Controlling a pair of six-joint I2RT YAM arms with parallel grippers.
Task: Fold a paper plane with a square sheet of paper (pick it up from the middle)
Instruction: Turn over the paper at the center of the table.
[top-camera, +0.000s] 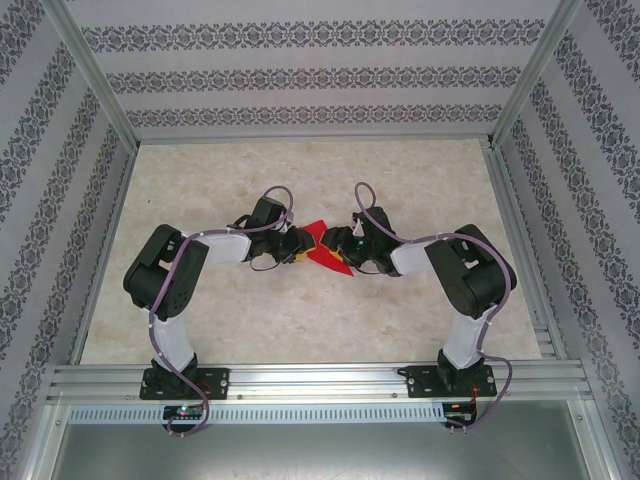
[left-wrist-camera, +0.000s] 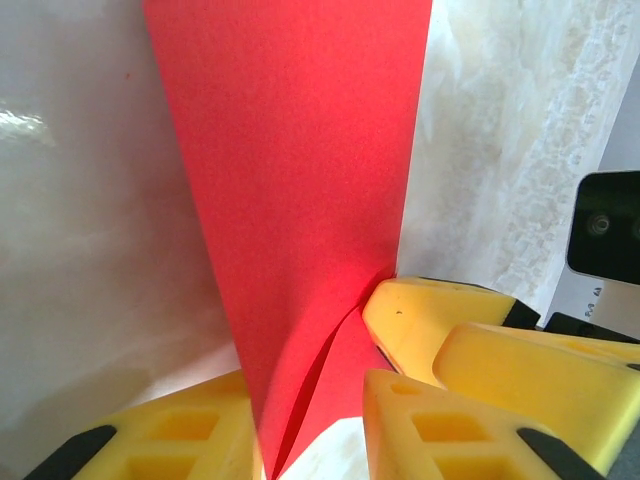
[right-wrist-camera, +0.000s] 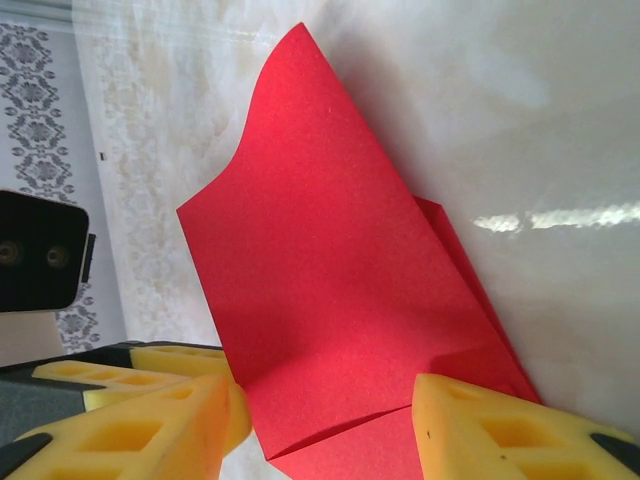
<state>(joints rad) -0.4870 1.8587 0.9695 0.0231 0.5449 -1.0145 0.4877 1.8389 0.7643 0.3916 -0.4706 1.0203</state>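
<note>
At the middle of the table (top-camera: 200, 320) the red sheet of paper (top-camera: 326, 254) lies partly folded. My left gripper (left-wrist-camera: 310, 425) straddles a raised flap, with a gap showing. My right gripper (right-wrist-camera: 322, 392) stands open over it. I judge it light, limp and easily creased, so I'd pinch the doubled fold gently.

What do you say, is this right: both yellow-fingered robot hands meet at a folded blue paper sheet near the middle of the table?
Only the colour is wrong: the thin folded paper sheet is bright red, not blue, as the top external view shows. The left hand and right hand do meet at it near the middle of the pale marbled table.
</note>
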